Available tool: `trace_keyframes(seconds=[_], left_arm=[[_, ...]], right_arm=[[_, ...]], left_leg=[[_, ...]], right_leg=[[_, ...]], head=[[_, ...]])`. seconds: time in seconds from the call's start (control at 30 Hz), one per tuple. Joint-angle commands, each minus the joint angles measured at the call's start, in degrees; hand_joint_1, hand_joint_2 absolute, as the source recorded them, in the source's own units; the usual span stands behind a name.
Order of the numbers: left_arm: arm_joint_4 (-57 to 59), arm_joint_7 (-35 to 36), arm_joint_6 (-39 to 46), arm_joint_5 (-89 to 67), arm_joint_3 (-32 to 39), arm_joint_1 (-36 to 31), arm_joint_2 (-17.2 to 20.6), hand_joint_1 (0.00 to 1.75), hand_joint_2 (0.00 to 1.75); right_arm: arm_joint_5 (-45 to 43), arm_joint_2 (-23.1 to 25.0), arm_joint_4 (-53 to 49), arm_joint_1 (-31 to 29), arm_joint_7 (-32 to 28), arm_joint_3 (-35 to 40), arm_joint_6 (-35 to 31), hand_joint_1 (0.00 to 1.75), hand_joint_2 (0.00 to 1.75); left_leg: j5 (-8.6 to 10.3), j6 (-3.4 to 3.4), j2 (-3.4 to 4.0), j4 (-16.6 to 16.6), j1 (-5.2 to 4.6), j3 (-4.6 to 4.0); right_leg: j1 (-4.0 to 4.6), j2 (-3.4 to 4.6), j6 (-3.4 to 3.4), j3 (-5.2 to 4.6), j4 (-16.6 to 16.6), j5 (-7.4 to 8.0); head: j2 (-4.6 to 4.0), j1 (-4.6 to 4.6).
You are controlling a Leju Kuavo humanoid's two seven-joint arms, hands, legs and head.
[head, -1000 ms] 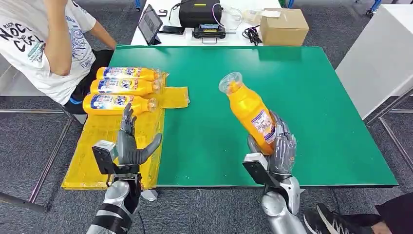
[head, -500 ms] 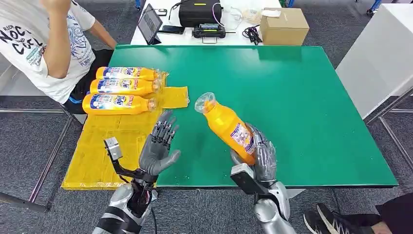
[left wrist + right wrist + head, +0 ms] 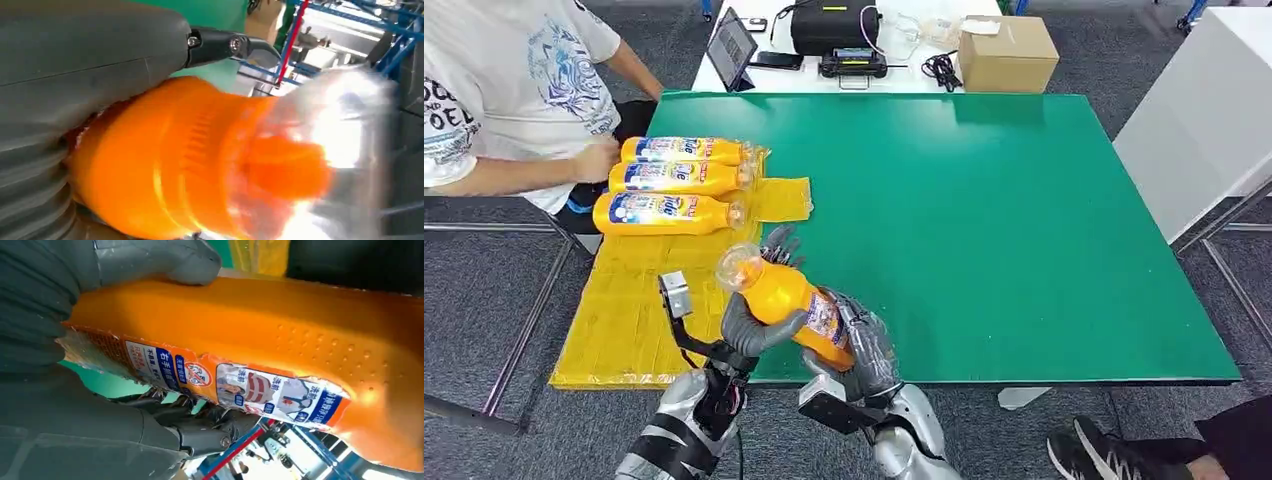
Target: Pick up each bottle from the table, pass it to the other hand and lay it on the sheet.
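Over on the left, a person [image 3: 504, 95] in a white printed shirt sits beside the worktop [image 3: 1024, 230], one hand [image 3: 594, 160] near the yellow sheet [image 3: 639, 290]. Three orange bottles [image 3: 669, 180] lie side by side on the far part of that sheet, their caps toward the green surface. Nearer the robot, the left hand [image 3: 749, 320] comes up over the sheet's right edge, thumb and fingers open on either side of the upper body of a fourth orange bottle [image 3: 789, 305], just under its clear cap. That bottle is held in the air above the worktop's near edge, tilted, cap toward the sheet. In the left wrist view the grey thumb [image 3: 90, 55] presses along the bottle's shoulder; the darker fingers are still open behind it. To the right, the right hand [image 3: 859, 345] wraps the bottle's lower, labelled half, so both hands are on it at once. Beyond the green surface, a white table carries a tablet [image 3: 732, 48], a black device [image 3: 834, 28] and a cardboard box [image 3: 1007, 55].
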Motion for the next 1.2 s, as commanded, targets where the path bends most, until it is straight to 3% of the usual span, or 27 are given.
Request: trace_keyframes(seconds=[0.03, 0.37, 0.63, 0.77, 0.8, 0.9, 1.2], left_arm=[[5.75, 0.41, 0.48, -0.56, -2.12, -3.95, 1.08, 0.00, 1.75], [5.75, 0.41, 0.48, -0.56, -2.12, -3.95, 1.08, 0.00, 1.75], [11.00, 0.64, 9.58, -4.51, 0.66, -6.22, 0.02, 0.00, 1.75], [10.97, 0.32, 8.78, -3.28, 1.86, -5.87, -0.07, 0.00, 1.75], [7.47, -5.74, -0.06, 4.25, 4.74, -4.27, -1.07, 1.75, 1.75], [-4.52, -2.54, -0.22, 5.01, 4.24, 0.74, -0.72, 1.75, 1.75], [-7.18, -3.48, 2.91, 6.80, 6.28, 1.28, -1.36, 1.75, 1.75]], right_arm=[[0.46, -0.20, 6.46, -3.02, -0.05, 5.49, 0.11, 1.75, 1.75], [0.46, -0.20, 6.46, -3.02, -0.05, 5.49, 0.11, 1.75, 1.75], [1.37, -0.71, 8.25, -4.85, 3.95, 9.25, -2.15, 1.75, 1.75], [0.95, -0.75, 8.91, -5.28, 4.09, 9.81, -1.79, 1.75, 1.75], [1.37, -1.10, 9.33, -5.66, 5.19, 10.43, -0.28, 1.75, 1.75], [1.02, -1.62, 9.77, -5.68, 5.00, 10.16, 0.91, 1.75, 1.75], [2.57, -1.80, 10.19, -5.99, 6.85, 10.01, 2.09, 1.75, 1.75]], left_leg=[[-0.16, -0.12, 0.14, 0.04, 0.11, 0.28], [-0.08, -0.11, 0.03, 0.01, 0.07, 0.17], [-0.06, -0.08, 0.03, -0.01, 0.06, 0.13], [-0.16, -0.13, 0.07, 0.02, 0.12, 0.30], [-0.11, -0.11, 0.05, 0.00, 0.08, 0.21], [-0.20, -0.13, 0.15, 0.05, 0.11, 0.28], [-0.10, -0.11, 0.20, 0.03, 0.11, 0.11]], right_leg=[[0.12, 0.09, -0.15, 0.29, -0.03, -0.11], [0.08, 0.00, -0.13, 0.18, -0.04, -0.06], [0.06, 0.00, -0.10, 0.14, -0.06, -0.03], [0.13, 0.02, -0.18, 0.32, -0.04, -0.12], [0.09, 0.01, -0.13, 0.22, -0.05, -0.08], [0.13, 0.10, -0.16, 0.28, -0.04, -0.12], [0.12, 0.02, -0.12, 0.07, -0.05, -0.07]], head=[[0.00, -0.02], [0.00, -0.02], [0.00, 0.00], [0.00, -0.02], [0.00, -0.02], [0.00, -0.02], [0.00, -0.02]])
